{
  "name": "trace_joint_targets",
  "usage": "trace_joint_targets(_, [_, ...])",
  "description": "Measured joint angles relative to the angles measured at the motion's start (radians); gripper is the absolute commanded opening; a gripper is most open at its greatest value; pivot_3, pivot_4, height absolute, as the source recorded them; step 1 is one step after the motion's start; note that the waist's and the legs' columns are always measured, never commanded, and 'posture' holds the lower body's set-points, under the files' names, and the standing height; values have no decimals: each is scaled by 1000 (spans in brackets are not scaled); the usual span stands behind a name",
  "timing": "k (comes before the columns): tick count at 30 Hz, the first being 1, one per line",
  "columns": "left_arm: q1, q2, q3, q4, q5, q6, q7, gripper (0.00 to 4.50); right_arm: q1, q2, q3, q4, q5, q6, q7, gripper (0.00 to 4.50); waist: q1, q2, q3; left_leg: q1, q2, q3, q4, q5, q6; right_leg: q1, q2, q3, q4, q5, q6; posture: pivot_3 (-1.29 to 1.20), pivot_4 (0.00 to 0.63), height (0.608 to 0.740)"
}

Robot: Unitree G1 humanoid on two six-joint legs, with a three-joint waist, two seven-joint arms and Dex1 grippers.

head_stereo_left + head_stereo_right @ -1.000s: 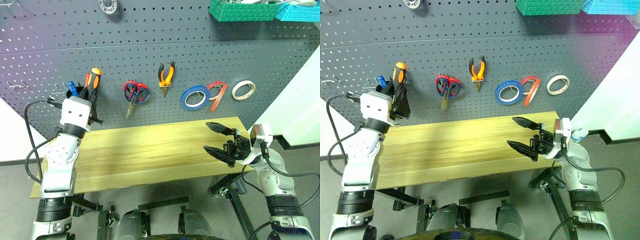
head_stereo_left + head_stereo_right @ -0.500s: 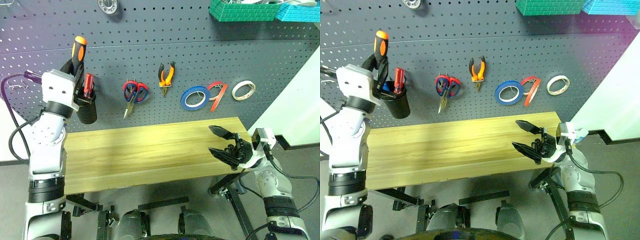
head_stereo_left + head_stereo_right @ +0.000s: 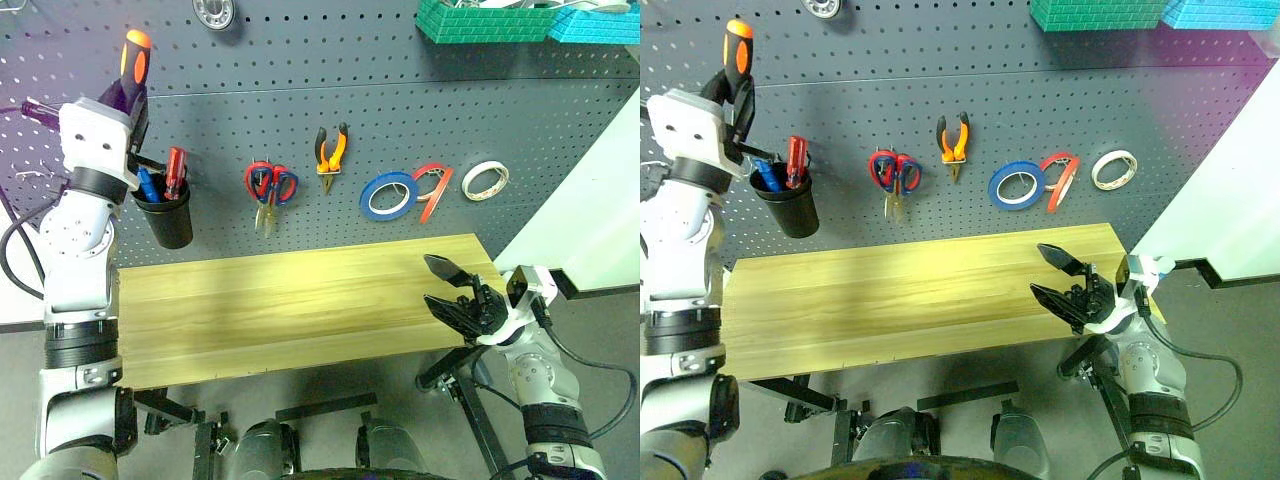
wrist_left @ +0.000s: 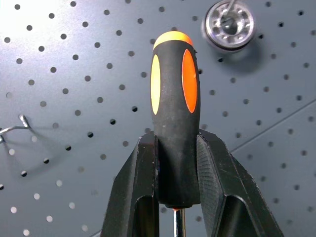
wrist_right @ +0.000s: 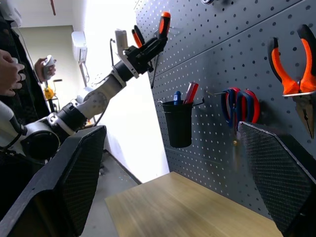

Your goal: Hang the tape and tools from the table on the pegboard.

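Now the left gripper [image 3: 133, 62] is closed on the screwdriver [image 4: 174, 113], clamping the lower part of its orange-and-black handle and holding it upright in front of the pegboard [image 3: 330, 70], above the black cup [image 3: 168, 220] that hangs there. To the right of this cup hang the red-handled scissors [image 3: 268, 190], the pliers [image 3: 332, 153], the blue roll [image 3: 390, 195], the red tape [image 3: 434, 187] and the cream-white roll [image 3: 486, 180]. The right gripper [image 3: 447, 288] stands wide open and holds nothing, over the right end of the bench [image 3: 290, 305].
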Motion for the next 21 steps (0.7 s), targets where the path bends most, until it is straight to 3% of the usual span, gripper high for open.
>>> trace_joint_targets(7, [-75, -13, -12, 171, -1, -117, -10, 661, 14, -1, 6, -93, 0, 41, -59, 4500, 0, -1, -3, 0, 0, 0, 0, 0, 0, 0, 0, 0, 0, 0, 0, -107, 0, 740])
trace_joint_targets(21, [-38, -79, -9, 353, -56, -234, -38, 661, 48, -25, 4, -292, 16, 160, -203, 4500, -2, -3, -6, 0, 0, 0, 1, 0, 0, 0, 0, 0, 1, 0, 0, -114, 0, 740])
